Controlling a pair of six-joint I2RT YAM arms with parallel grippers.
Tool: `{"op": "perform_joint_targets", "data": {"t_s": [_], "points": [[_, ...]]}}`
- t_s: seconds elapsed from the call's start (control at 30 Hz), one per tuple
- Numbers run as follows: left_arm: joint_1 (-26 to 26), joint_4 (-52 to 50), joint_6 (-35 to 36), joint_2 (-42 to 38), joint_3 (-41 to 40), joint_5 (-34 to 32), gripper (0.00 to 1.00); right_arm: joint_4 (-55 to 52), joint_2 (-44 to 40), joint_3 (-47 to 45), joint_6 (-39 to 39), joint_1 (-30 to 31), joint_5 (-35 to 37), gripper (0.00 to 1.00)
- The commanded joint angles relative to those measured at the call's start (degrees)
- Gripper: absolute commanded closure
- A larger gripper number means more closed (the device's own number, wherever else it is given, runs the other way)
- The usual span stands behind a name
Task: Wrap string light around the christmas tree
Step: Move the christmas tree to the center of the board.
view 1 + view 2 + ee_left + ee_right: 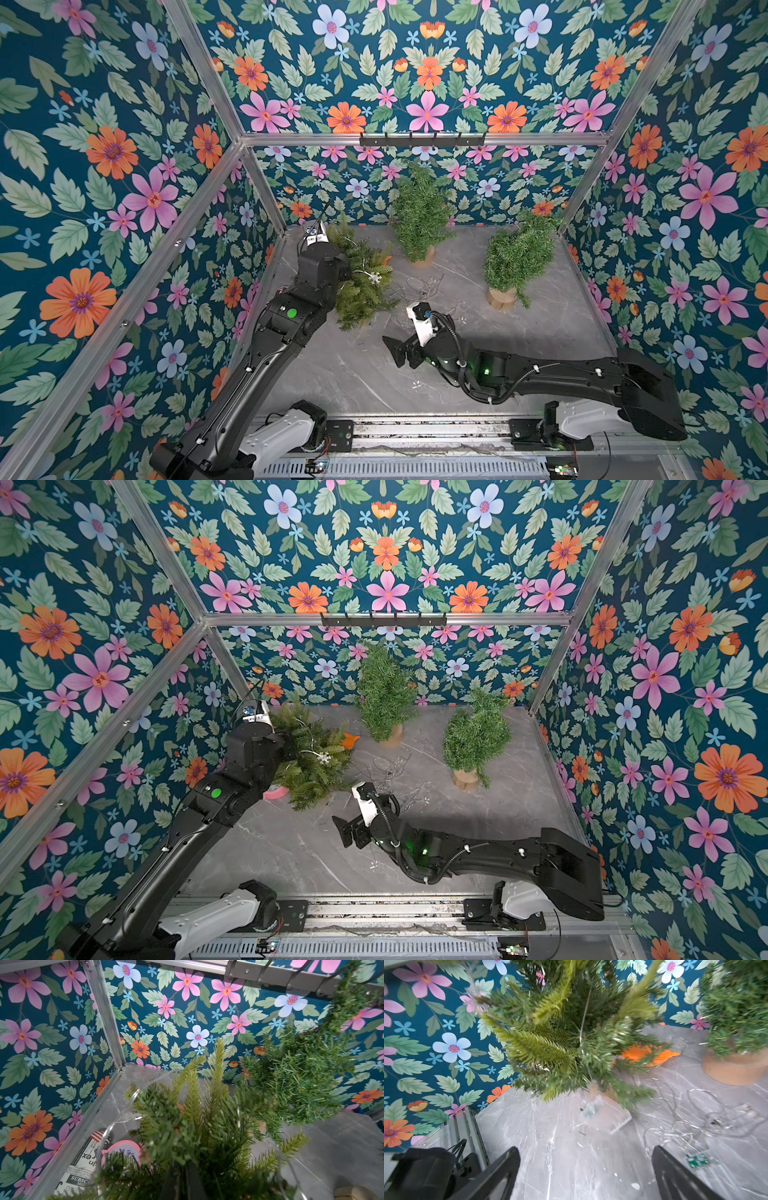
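Wrapping has barely begun, by my reckoning.

In both top views the christmas tree [361,286] leans near the left edge of the tabletop [353,382], toward the far-left corner. The left arm [286,316] is pushed into its branches. The string light [375,277] crosses the foliage as one thin strand carrying a white snowflake [323,757]. The bulk of it lies as a loose, pale tangle on the middle of the tabletop, just beside the tree. Two other trees, one at the far edge [419,216] and one toward the right edge [515,253], carry no wire. The right fingers [395,347] hover nearer the front edge, close to the tangle.

From the left wrist, a clear loop of wire curves round the light-green branch tips. The left fingers [195,1180] show only as a dark wedge pressed tight together deep in the needles. Whether they pinch a twig or the wire, I cannot tell. A pink clock lies below.

From the right wrist, blurred, the right fingers stand wide apart with bare tabletop between them, holding nothing. Ahead, limp silvery coils sprawl across the marble, hard to pick out, with a small green circuit board [697,1161] beside one finger.

Nearly all the turns remain: the loose length has yet to be picked up and led round the tree.
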Motion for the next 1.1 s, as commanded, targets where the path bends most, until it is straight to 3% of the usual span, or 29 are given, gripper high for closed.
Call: {"op": "perform_joint_targets", "data": {"t_s": [0.0, 0.3, 0.6, 1.07], "points": [[2.9, 1.5, 1.3, 0.8, 1.0, 1.6, 1.00, -3.9, -4.8, -1.9, 1.5, 0.1, 0.5, 0.02], [10.4, 4.5, 1.6, 4.7, 2.0, 7.6, 1.00, -15.2, -17.6, -6.4, 0.2, 0.1, 8.3, 0.03], [13.4, 5.9, 4.1, 9.4, 4.2, 5.5, 1.00, -22.8, -24.7, -10.5, 2.4, 0.0, 14.7, 0.04], [17.4, 11.3, 5.2, 13.9, 5.1, 6.5, 1.00, -28.4, -32.1, -13.5, 4.9, -0.3, 18.5, 0.04]]}}
